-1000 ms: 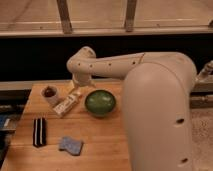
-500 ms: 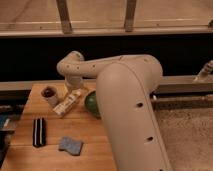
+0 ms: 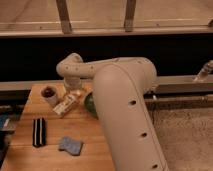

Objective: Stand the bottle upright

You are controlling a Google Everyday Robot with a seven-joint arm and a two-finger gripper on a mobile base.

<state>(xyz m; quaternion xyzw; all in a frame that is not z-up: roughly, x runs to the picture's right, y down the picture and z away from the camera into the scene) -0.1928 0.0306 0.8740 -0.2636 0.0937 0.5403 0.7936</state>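
Observation:
The bottle (image 3: 67, 104), slim and cream-white with a pale label, lies on its side on the wooden table (image 3: 95, 150), slanting between the cup and the bowl. My gripper (image 3: 75, 93) hangs at the end of the white arm (image 3: 120, 100), just above the bottle's far end. It is open, with nothing in it. The arm's bulk fills the middle of the view and hides the table's right part.
A short white cup (image 3: 49, 95) with a dark inside stands left of the bottle. A green bowl (image 3: 89, 104) shows only as a sliver behind the arm. A black striped flat object (image 3: 38, 131) and a blue sponge (image 3: 70, 145) lie nearer the front.
The arm has swung left and farther from the camera, now covering most of the green bowl. The gripper has come down over the bottle. The bottle has not moved.

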